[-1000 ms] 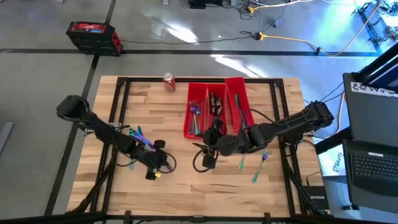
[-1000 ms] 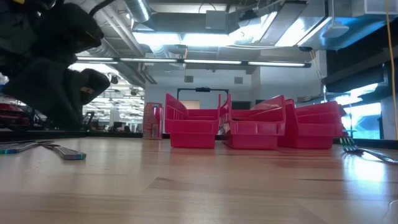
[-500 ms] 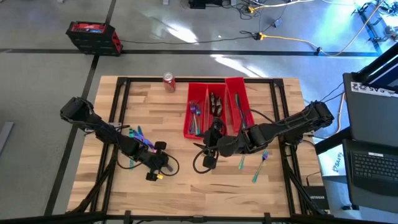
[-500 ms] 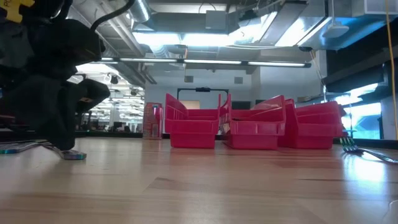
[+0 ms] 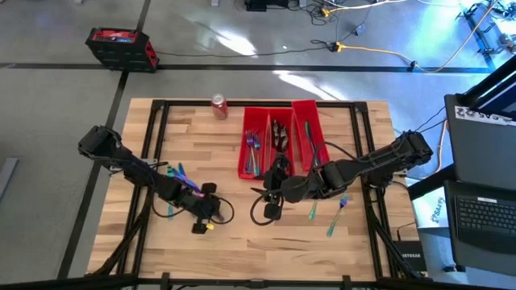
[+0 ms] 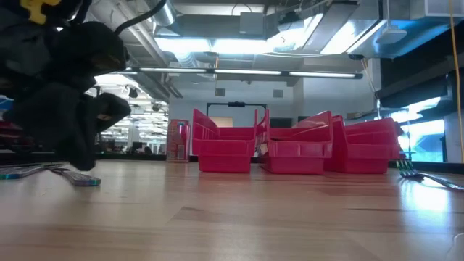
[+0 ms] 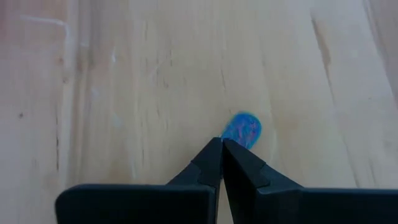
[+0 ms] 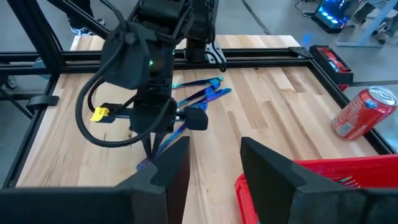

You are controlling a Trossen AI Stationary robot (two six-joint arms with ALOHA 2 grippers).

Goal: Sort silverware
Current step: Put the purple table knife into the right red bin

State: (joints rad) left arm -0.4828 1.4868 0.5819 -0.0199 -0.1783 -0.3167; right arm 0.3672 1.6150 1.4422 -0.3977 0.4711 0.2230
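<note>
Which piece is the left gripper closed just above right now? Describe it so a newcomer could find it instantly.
Start at the wooden table and go to its left half, away from the three red plastic bins. There the left gripper points down, shut just above a slim iridescent blue-purple utensil lying flat. Unlike the other iridescent pieces lying loose nearby, its rounded end sticks out just past the closed fingertips.

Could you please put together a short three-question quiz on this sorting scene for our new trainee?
1. True or false: the left pincer is shut on the tip of an iridescent blue utensil.
2. The soda can stands: A) inside a bin, B) on the table outside the red bins, C) in the right pincer.
3. Fill in: two utensils lie loose on the table near the ___ arm.

Key: 1 false; 2 B; 3 right.
</note>
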